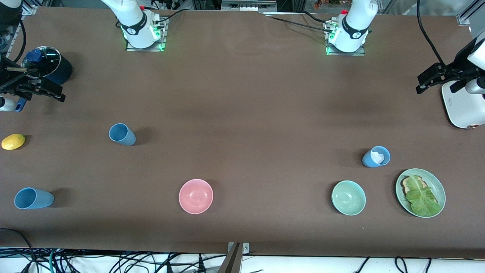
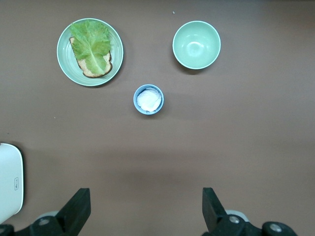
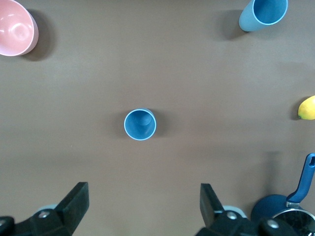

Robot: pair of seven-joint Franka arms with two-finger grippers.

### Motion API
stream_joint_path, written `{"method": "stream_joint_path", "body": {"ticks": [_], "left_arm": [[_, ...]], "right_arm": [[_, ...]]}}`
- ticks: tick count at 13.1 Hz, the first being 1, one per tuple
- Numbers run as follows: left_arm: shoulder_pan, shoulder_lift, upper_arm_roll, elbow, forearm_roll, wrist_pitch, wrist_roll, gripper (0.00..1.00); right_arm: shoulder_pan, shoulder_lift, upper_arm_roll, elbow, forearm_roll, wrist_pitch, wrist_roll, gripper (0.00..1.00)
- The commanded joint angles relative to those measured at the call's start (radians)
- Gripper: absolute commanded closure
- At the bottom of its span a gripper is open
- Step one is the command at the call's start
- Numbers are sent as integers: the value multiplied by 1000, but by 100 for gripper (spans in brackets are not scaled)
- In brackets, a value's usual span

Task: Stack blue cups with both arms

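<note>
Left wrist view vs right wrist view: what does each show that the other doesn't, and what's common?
Only the left wrist view: a blue cup with something white inside, a green bowl, a green plate with bread and lettuce, a white appliance, and the open left gripper.

Only the right wrist view: two empty blue cups, a pink bowl, a lemon, a navy saucepan, and the open right gripper.

Shared: the brown table, nothing else.
</note>
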Motion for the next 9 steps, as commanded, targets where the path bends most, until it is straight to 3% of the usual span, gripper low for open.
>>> {"method": "stream_joint_path", "body": {"ticks": [1, 9], "left_arm": [[1, 40, 4, 47, 28, -19, 67, 2], [63, 193, 4, 70, 32, 137, 184, 2]], "right_arm": [[0, -12, -2, -14, 9, 5, 1, 0], [0, -12, -2, -14, 9, 6, 1, 0]]}}
